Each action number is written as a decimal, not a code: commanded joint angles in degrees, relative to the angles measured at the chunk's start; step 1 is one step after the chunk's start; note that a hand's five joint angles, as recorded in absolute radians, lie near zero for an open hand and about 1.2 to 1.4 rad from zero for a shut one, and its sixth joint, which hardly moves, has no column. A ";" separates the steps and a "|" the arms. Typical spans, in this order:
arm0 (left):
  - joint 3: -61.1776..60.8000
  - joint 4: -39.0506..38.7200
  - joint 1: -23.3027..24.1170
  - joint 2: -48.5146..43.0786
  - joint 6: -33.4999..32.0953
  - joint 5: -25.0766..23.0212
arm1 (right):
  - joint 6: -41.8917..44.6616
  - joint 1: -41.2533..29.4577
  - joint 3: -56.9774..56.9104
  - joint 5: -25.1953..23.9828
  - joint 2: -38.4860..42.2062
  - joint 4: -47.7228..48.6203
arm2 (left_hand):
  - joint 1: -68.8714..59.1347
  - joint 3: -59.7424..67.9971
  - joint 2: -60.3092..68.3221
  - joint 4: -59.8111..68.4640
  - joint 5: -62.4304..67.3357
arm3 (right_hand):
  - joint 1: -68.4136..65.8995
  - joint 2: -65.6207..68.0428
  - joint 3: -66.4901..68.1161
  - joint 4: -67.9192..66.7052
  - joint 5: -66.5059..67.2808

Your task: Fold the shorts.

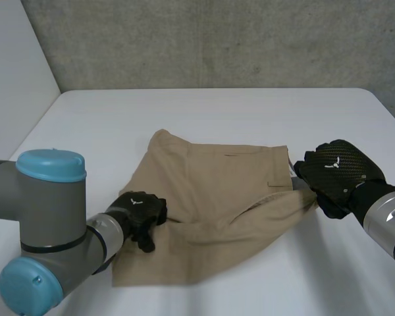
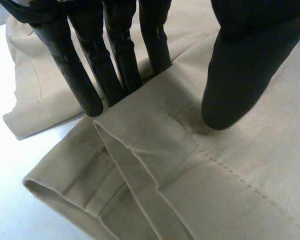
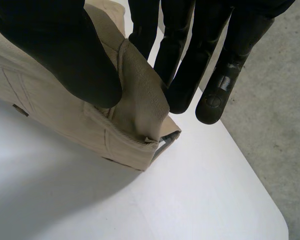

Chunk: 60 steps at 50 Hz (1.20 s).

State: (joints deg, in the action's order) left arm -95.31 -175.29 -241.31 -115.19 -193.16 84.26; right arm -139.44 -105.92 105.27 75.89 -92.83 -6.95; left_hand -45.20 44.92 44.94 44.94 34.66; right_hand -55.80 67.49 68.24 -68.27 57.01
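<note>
Tan shorts (image 1: 210, 197) lie spread across the middle of the white table, partly doubled over, with a raised fold running toward the right. My left hand (image 1: 141, 212) is at the shorts' left leg hem. In the left wrist view its fingers (image 2: 90, 70) reach in under the hem's top layer (image 2: 155, 130) and the thumb (image 2: 240, 75) presses down on it, not yet pinching the cloth. My right hand (image 1: 336, 172) is at the shorts' right end. In the right wrist view its thumb (image 3: 65, 55) and fingers (image 3: 190, 65) pinch the waistband corner (image 3: 137, 95) and hold it a little off the table.
The white table (image 1: 250, 112) has bare surface behind and in front of the shorts. A grey wall (image 1: 217, 39) stands behind it. The table's right edge and the grey floor (image 3: 280, 125) lie close beyond my right hand.
</note>
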 commanded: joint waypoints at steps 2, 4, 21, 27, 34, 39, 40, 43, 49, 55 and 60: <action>-1.37 -0.40 1.19 4.26 -0.19 2.22 | 0.05 0.10 -0.24 0.66 0.02 -0.08 | -34.80 35.08 35.06 35.06 35.34 | -24.20 12.51 11.76 -11.73 12.99; -2.16 -0.31 1.19 7.24 -0.19 4.06 | 0.05 0.18 -0.24 0.75 0.19 -0.16 | -34.80 35.08 35.06 35.06 35.34 | -24.20 12.51 11.76 -11.73 12.99; -2.44 4.26 -2.85 21.85 -2.91 4.68 | 0.40 -0.25 -10.16 1.45 9.15 -3.86 | -34.80 35.08 35.06 35.06 35.34 | -24.20 12.51 11.76 -11.73 12.99; 9.23 -4.15 -5.05 12.76 -9.23 4.68 | 0.22 -1.13 -19.64 4.60 19.58 -3.68 | -34.80 35.08 35.06 35.06 35.34 | -24.20 12.51 11.76 -11.73 12.99; 22.69 -11.72 -4.79 -3.08 -16.53 5.12 | 1.01 -4.30 -33.01 13.22 32.61 1.06 | -34.80 35.08 35.06 35.06 35.34 | -24.20 12.51 11.76 -11.73 12.99; 28.59 -20.51 -4.61 -12.76 -17.33 5.30 | 0.49 -5.00 -38.29 13.76 39.65 8.79 | -34.80 35.08 35.06 35.06 35.34 | -24.20 12.51 11.76 -11.73 12.99; 29.38 -22.18 -4.61 -14.34 -17.42 5.39 | 0.58 -5.18 -38.91 13.85 40.62 10.45 | -34.80 35.08 35.06 35.06 35.34 | -24.20 12.51 11.76 -11.73 12.99; 31.85 -27.11 -4.35 -19.88 -17.60 4.68 | 0.93 -5.70 -40.58 14.11 44.48 17.05 | -34.80 35.08 35.06 35.06 35.34 | -24.20 12.51 11.76 -11.73 12.99; 37.72 -32.20 -4.08 -29.28 -18.56 3.98 | 3.73 -6.32 -43.91 14.90 52.82 27.15 | -34.80 35.08 35.06 35.06 35.34 | -24.20 12.51 11.76 -11.73 12.99; 42.04 -36.25 -4.08 -33.69 -20.50 3.72 | 9.27 -6.41 -49.01 16.31 59.34 31.12 | -34.16 34.43 34.41 34.42 34.69 | -24.20 12.51 11.76 -11.73 12.99; 41.17 -43.02 -3.56 -33.87 -20.50 3.54 | 8.49 -6.32 -50.95 15.00 61.54 32.88 | 19.09 -18.81 -18.84 -18.83 -18.55 | 45.80 -57.49 -58.24 58.27 -57.01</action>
State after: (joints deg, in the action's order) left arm -54.02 -212.08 -245.33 -148.54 -213.28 87.92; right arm -131.50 -112.32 56.92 91.82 -34.10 24.17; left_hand -50.83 53.77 52.66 53.72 43.36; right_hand -50.09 59.24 59.57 -59.58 49.71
